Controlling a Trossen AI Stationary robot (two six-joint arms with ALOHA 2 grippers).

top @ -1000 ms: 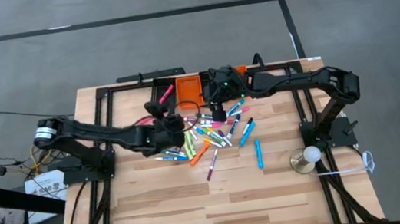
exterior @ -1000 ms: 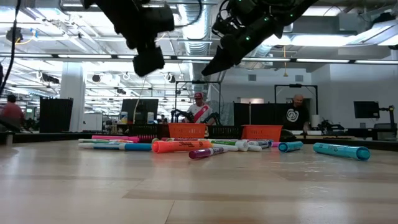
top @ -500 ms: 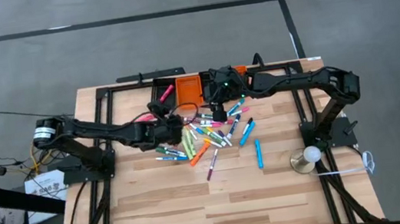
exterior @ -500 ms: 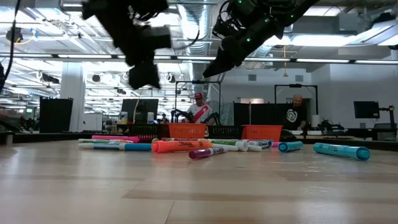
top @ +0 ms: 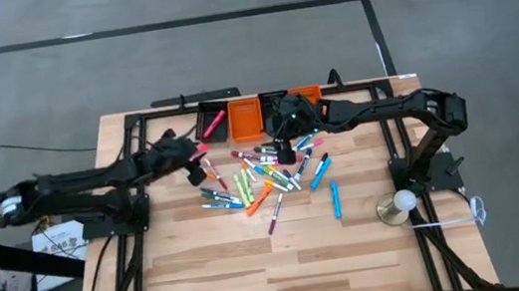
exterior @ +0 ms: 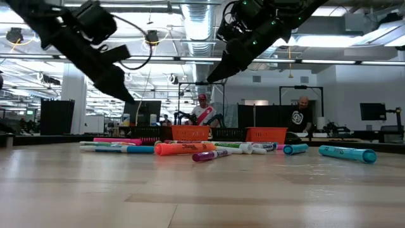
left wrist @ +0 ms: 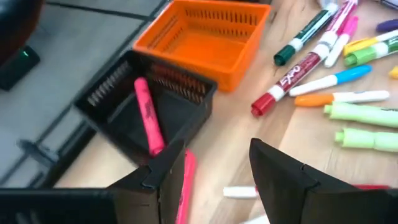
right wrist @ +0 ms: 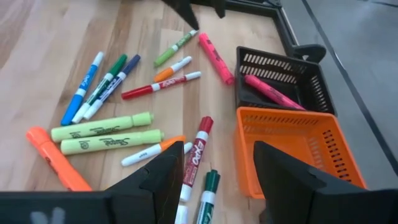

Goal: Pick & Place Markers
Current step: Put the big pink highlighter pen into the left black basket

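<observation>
Many coloured markers (top: 263, 175) lie in a loose pile on the wooden table. One pink marker (left wrist: 149, 115) lies inside the black bin (left wrist: 118, 93), and another pink marker (left wrist: 185, 186) rests flat on the table just in front of that bin. My left gripper (top: 198, 166) hangs open above the table at the pile's left side, near this second pink marker (right wrist: 214, 50). My right gripper (top: 283, 148) is open too (right wrist: 217, 155). It hovers over the pile's far part, well above the table (exterior: 218, 69).
An orange bin (top: 244, 117) stands beside the black bin (top: 211, 122) at the far edge, and a second orange bin (top: 305, 92) sits behind my right arm. A round lamp-like object (top: 403, 202) stands at the right. People (exterior: 202, 114) show in the room beyond.
My left gripper has drawn back from the marker pile toward the table's left edge, ending near the black bin, its arm now stretched out low along the left side. My right arm has kept still.
</observation>
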